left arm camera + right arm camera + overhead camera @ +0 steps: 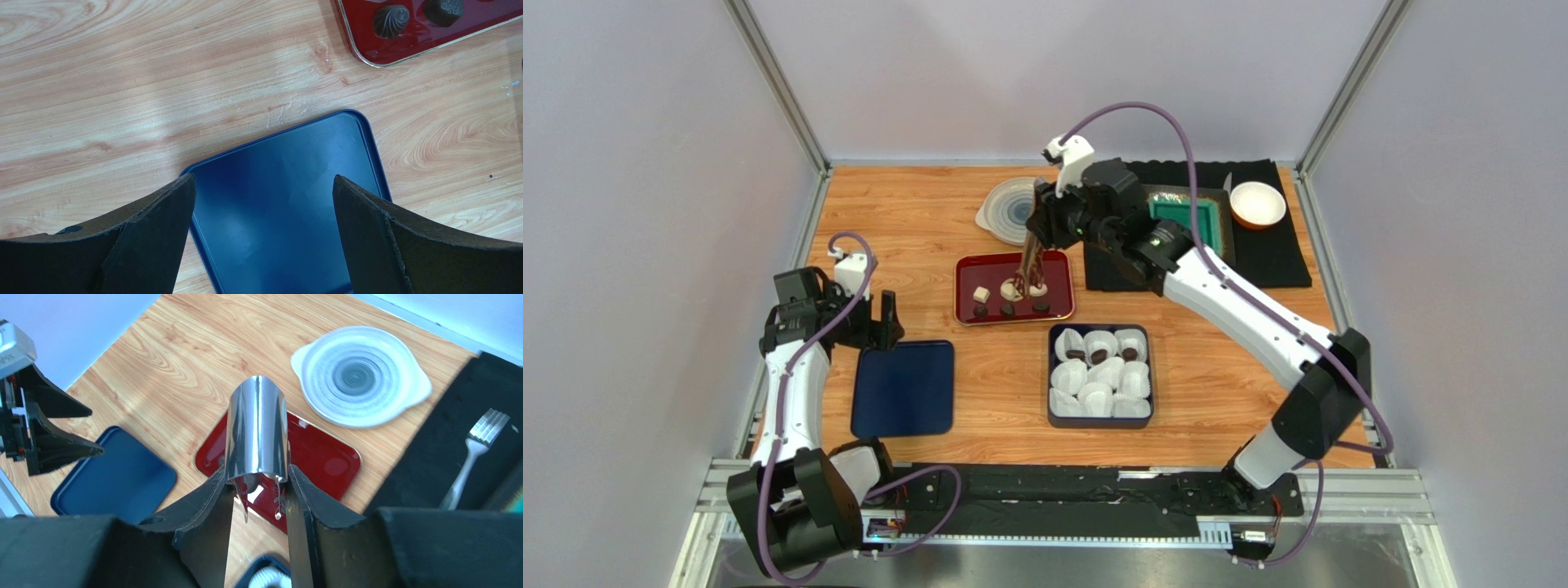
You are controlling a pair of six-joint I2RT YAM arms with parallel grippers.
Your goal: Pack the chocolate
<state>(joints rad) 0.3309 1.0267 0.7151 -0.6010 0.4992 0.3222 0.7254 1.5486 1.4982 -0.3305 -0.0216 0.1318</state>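
Note:
Several chocolate pieces lie on a red tray [1063, 272]: three cream ones [981, 294] and dark ones [1009, 309] [1041, 304]. Two dark pieces [391, 19] [445, 9] show in the left wrist view. My right gripper [1053, 227] [258, 478] is shut on metal tongs [1026, 263] [256, 425]. Their tips reach down over the tray's middle, and I cannot tell whether they pinch a piece. A dark blue box [1100, 419] holds white paper cups, with dark chocolates [1075, 354] [1128, 353] in three back cups. My left gripper [879, 321] [264, 184] is open and empty above the blue lid [288, 202].
The blue lid [905, 388] lies left of the box. A white plate [1008, 208] [359, 376] sits behind the red tray. A black mat [1271, 251] at the back right carries a fork [476, 447], a green tray [1195, 221] and a white bowl [1257, 203].

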